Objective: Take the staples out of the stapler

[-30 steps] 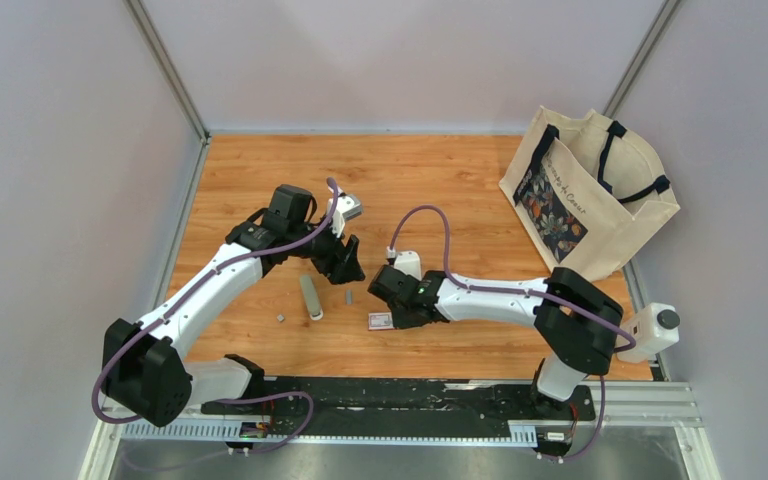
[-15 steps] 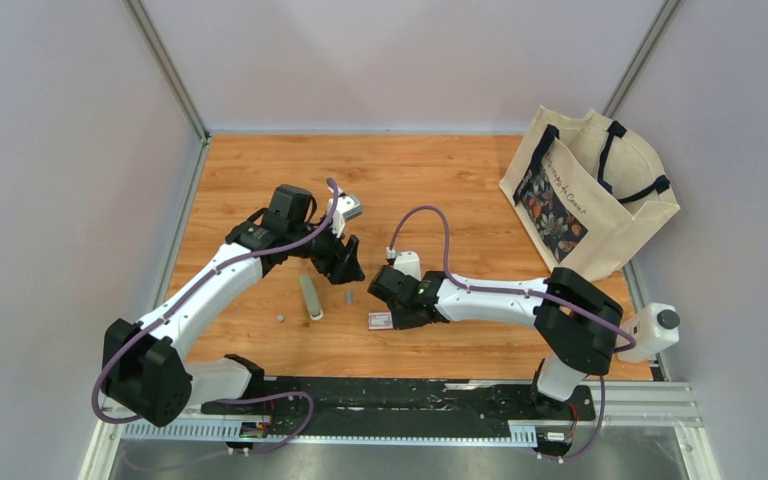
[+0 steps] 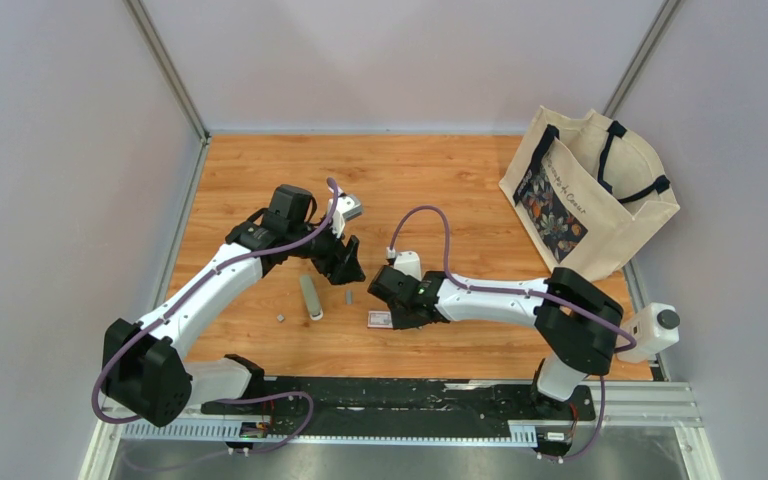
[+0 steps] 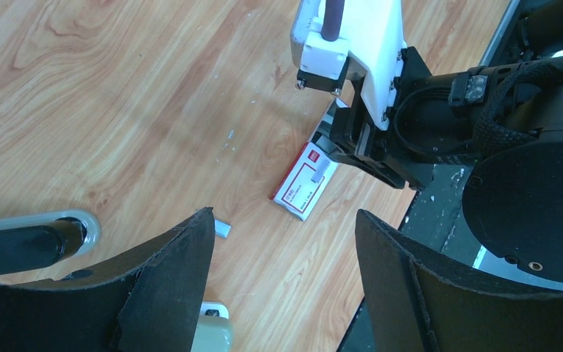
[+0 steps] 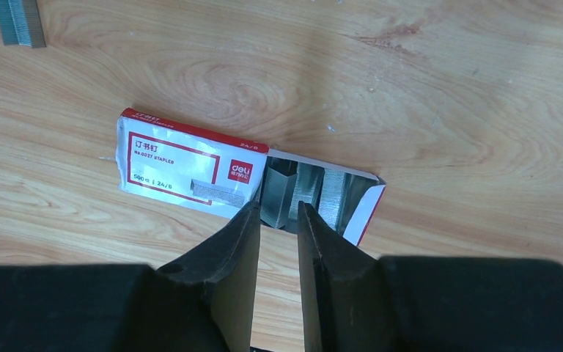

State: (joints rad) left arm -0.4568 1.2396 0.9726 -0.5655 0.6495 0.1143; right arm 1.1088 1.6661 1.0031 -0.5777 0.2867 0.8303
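Note:
The pale grey-green stapler (image 3: 310,297) lies on the wooden table; its end shows in the left wrist view (image 4: 212,331). A loose grey strip of staples (image 3: 348,297) lies beside it, also in the left wrist view (image 4: 222,229) and the right wrist view (image 5: 18,20). A tiny staple bit (image 3: 279,317) lies left of the stapler. My left gripper (image 3: 345,262) hovers open and empty (image 4: 284,214). My right gripper (image 3: 390,305) is at the open end of the red-and-white box (image 5: 190,163), its jaws partly open over the staple strips (image 5: 280,187) in the tray.
A cream tote bag (image 3: 590,190) with a floral panel stands at the back right. Grey walls enclose the table on three sides. The black base rail (image 3: 410,395) runs along the near edge.

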